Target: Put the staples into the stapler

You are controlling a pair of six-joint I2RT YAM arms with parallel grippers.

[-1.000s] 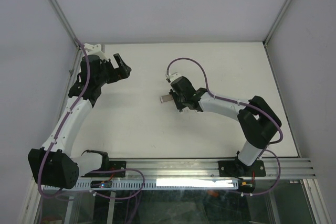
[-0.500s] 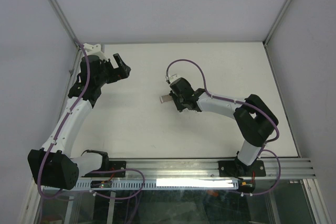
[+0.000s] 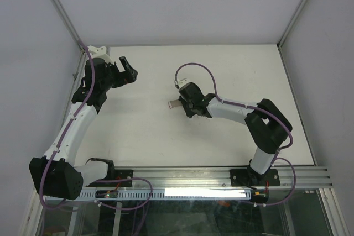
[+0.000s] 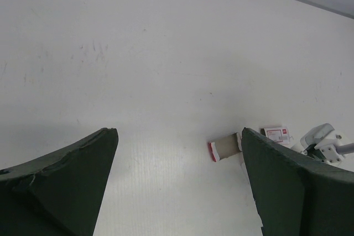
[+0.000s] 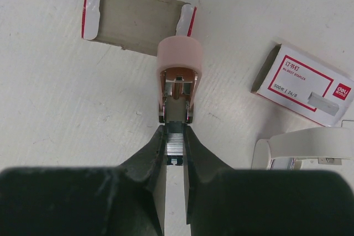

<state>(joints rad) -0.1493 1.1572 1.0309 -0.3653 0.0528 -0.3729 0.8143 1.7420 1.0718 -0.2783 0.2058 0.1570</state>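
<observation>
The left gripper (image 3: 128,68) is parked over by the far left corner of the bench (image 3: 249,70). Its jaws are spread wide with nothing in them, well apart from everything else. All the small stuff is around the middle of the bench. Leftmost there is the greyish tray (image 5: 135,20), lying flat with red-and-white flaps at both ends. The pink stapler (image 5: 178,64) has its rounded end up against the tray's right end, open metal channel facing the right gripper (image 5: 175,128). That one is pinching the staples (image 5: 175,143), a thin silvery strip, front end right at the channel mouth, though I can't tell how far in. Off to the right lies the red-and-white sleeve (image 5: 304,78), clear of the stapler, with a white plastic piece (image 5: 301,146) just beside it.
</observation>
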